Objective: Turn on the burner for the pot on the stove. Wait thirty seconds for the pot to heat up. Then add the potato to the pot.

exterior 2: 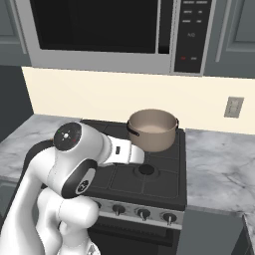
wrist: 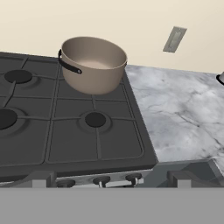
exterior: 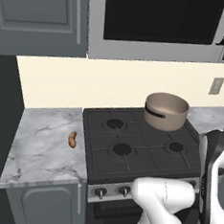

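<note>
The knobs [wrist: 101,180] sit at lower centre, just below the open hand's view, pot [wrist: 92,64] upper left behind.

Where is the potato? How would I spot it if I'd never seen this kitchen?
Find the black stove under the microwave. Look at the grey marble counter on its left side. The potato lies there by itself near the stove's edge, a small orange-brown bean-shaped lump, far smaller than the tan pot on the back right burner.
</note>
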